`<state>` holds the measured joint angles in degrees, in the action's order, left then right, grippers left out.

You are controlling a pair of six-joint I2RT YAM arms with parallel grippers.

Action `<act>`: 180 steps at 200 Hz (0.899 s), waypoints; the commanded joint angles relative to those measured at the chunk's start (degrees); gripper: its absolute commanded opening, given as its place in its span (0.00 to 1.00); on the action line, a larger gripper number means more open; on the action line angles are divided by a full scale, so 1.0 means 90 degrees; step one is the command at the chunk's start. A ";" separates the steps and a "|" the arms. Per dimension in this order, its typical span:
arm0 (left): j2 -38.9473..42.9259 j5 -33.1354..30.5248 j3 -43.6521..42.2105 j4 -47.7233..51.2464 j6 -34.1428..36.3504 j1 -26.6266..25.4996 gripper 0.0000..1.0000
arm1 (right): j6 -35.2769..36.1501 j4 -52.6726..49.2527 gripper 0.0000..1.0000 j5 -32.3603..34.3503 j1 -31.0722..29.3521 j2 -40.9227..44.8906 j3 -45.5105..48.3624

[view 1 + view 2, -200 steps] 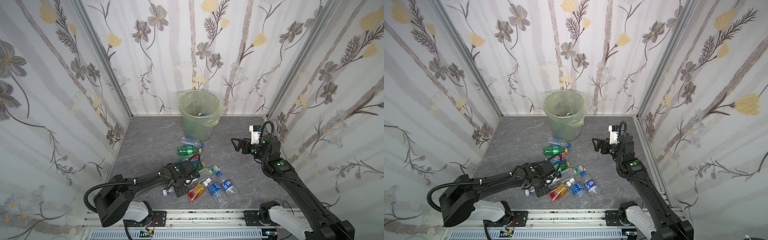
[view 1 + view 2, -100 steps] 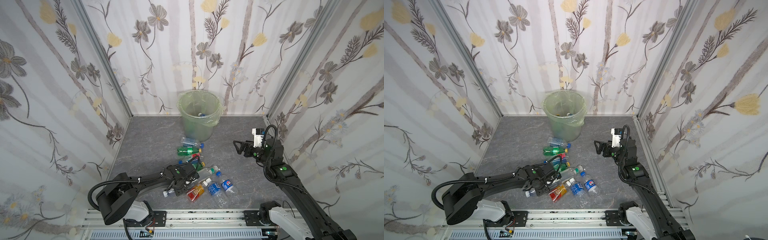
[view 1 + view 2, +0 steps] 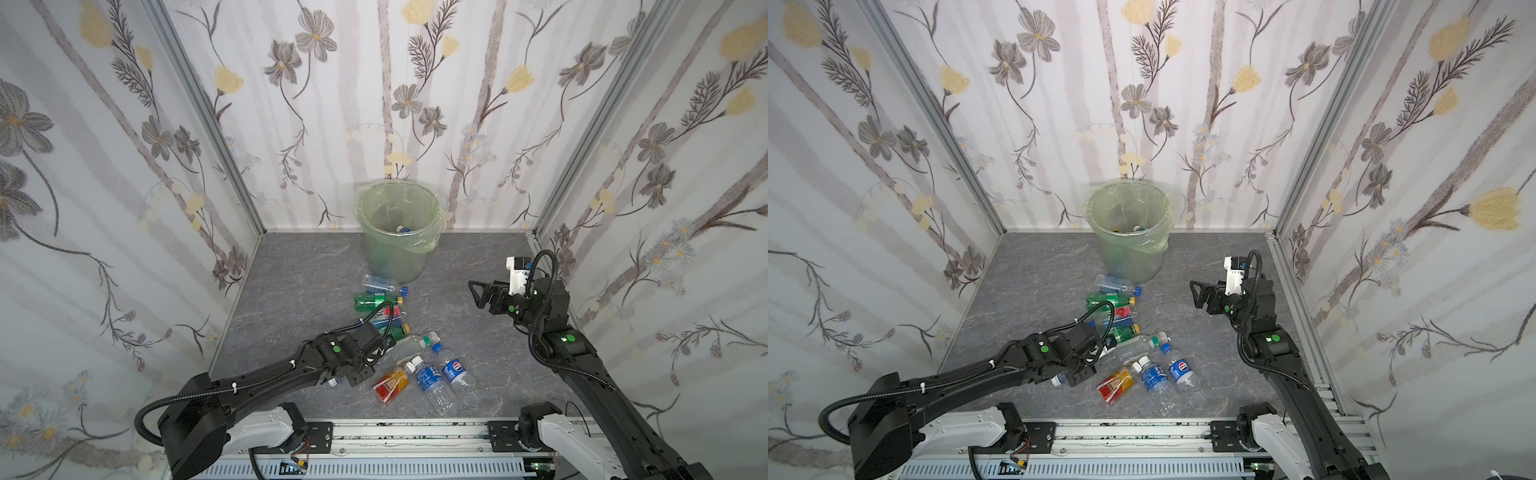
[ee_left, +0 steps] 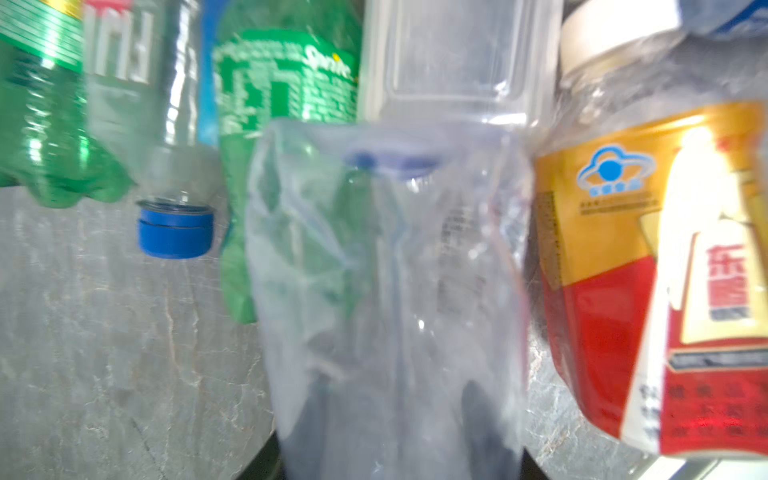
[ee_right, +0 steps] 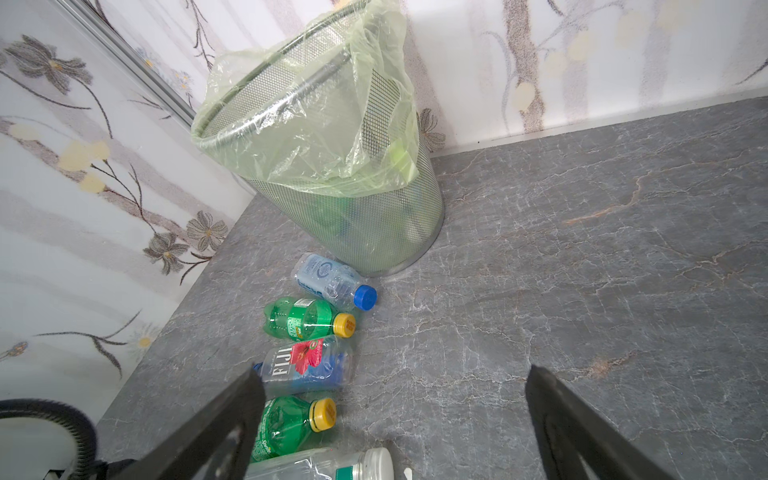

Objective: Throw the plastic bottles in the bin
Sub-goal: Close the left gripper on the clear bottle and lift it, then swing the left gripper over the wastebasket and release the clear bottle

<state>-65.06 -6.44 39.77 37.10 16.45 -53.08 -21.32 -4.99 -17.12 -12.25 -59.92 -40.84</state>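
Left end effector (image 3: pixel 356 376) is clamped on a crumpled clear bottle (image 4: pixel 386 270), pinched low down among the pile. Right end effector (image 5: pixel 392 378) is held spread wide above the worktop (image 3: pixel 299 282), well apart from the pile. The other bottles (image 3: pixel 376 300) are left scattered in front of the bin (image 3: pixel 395 257), which is parked at the far end; a few can be seen inside it.

surface: grey marbled tabletop (image 3: pixel 299 270) | on it: bin (image 3: pixel 395 259), scattered plastic bottles (image 3: pixel 428 376)
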 commanded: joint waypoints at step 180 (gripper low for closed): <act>0.1058 -0.1675 0.2651 -0.3894 -0.1690 0.0415 0.55 | -0.0100 0.0104 0.95 0.0256 -0.0026 -0.0224 -0.0136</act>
<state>-49.10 -23.86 57.36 11.90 1.30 -51.11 -21.63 -5.37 -14.68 -12.32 -61.78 -41.56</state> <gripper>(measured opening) 0.541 0.948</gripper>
